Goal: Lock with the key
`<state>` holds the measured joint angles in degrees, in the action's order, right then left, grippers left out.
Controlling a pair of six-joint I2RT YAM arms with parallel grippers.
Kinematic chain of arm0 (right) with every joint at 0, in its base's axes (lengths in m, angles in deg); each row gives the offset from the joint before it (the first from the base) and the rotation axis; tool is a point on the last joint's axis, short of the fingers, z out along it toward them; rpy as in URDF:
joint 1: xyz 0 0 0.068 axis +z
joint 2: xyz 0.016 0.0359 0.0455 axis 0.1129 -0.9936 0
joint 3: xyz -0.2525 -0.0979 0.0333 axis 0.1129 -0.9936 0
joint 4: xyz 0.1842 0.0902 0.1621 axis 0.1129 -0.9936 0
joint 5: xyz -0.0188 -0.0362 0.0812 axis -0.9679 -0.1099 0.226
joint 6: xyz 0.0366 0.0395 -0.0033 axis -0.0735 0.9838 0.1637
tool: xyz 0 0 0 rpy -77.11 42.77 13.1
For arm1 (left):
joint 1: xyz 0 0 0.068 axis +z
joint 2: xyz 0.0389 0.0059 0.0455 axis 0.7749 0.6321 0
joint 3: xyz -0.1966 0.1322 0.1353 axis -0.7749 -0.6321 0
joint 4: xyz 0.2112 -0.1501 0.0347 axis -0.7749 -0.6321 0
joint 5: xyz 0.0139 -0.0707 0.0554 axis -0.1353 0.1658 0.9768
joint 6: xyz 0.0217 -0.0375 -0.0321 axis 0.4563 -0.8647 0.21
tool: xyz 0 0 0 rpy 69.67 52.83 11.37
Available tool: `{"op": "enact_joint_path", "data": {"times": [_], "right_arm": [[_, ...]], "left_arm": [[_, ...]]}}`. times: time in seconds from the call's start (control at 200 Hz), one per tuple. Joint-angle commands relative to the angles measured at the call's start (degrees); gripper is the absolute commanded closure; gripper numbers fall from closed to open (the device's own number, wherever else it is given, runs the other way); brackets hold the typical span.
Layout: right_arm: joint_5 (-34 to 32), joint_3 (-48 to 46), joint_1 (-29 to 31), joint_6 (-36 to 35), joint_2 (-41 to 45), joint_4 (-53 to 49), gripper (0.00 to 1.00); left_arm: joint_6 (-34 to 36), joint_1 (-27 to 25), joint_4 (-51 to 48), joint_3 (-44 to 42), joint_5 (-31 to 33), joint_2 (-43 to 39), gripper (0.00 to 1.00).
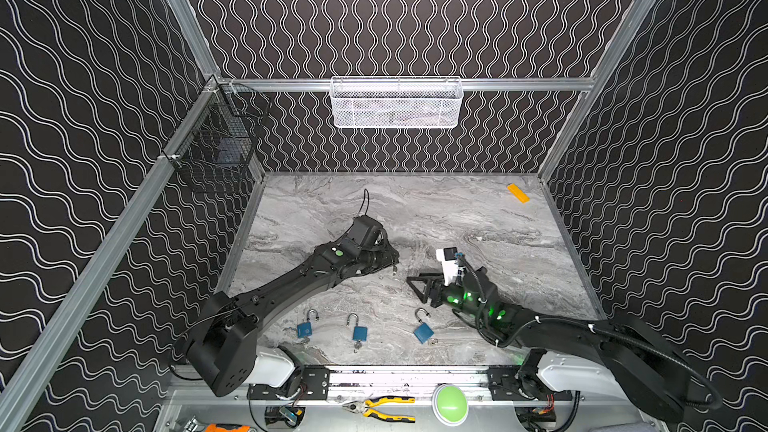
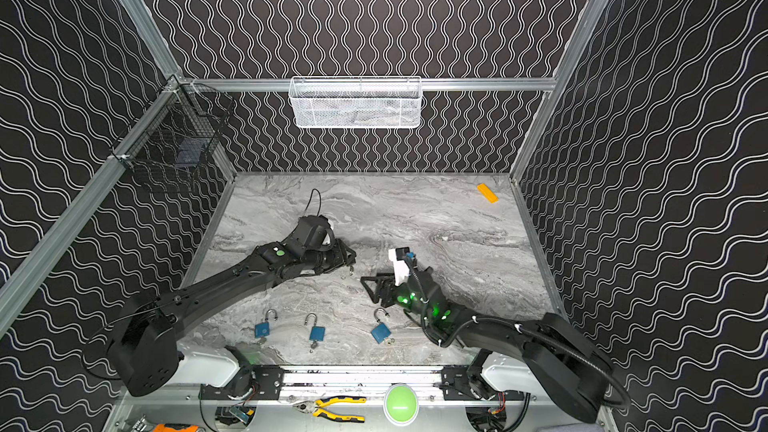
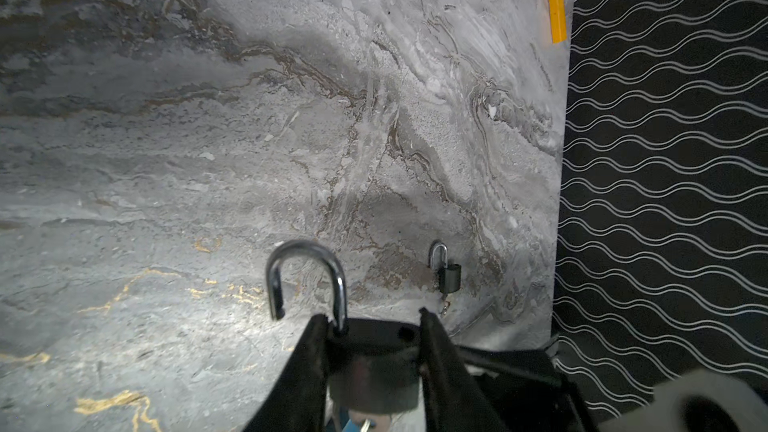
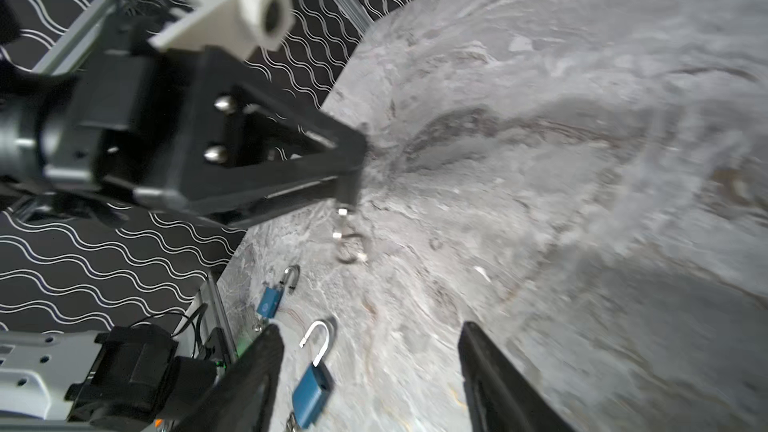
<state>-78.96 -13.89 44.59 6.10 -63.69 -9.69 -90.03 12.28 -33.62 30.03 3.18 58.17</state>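
My left gripper (image 1: 392, 260) (image 3: 374, 326) is shut on the body of a dark padlock (image 3: 374, 363), near the middle of the table. The padlock's steel shackle (image 3: 307, 276) stands open beyond the fingertips. A key (image 1: 394, 271) (image 4: 341, 222) on a small ring hangs under that padlock. My right gripper (image 1: 415, 289) (image 4: 370, 351) is open and holds nothing. It hovers a little to the right of the left gripper and nearer the front, pointing toward the key.
Three blue padlocks (image 1: 304, 328) (image 1: 359, 332) (image 1: 423, 331) with open shackles lie in a row near the front edge. A small dark padlock (image 3: 446, 272) lies farther out in the left wrist view. An orange block (image 1: 518, 193) sits in the back right corner. Wire baskets (image 1: 397, 103) (image 1: 220, 147) hang on the walls.
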Motion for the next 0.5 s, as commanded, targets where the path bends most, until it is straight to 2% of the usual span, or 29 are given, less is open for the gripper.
{"op": "enact_joint_path", "data": {"times": [0.0, 0.14, 0.496], "right_arm": [[-9.94, 1.18, 1.7, -0.62, -2.75, 7.2, 0.37], [-11.99, 3.0, 2.45, -0.8, -6.19, 8.76, 0.45], [-11.8, 6.95, 3.3, -1.9, -12.55, 12.53, 0.52]], "left_arm": [[-2.44, 0.41, 5.45, -1.31, -1.76, -0.37, 0.76], [-4.94, 0.9, 9.44, -3.78, -3.47, -1.63, 0.77], [-5.32, 1.43, 9.96, -4.4, -3.67, -3.36, 0.76]]}}
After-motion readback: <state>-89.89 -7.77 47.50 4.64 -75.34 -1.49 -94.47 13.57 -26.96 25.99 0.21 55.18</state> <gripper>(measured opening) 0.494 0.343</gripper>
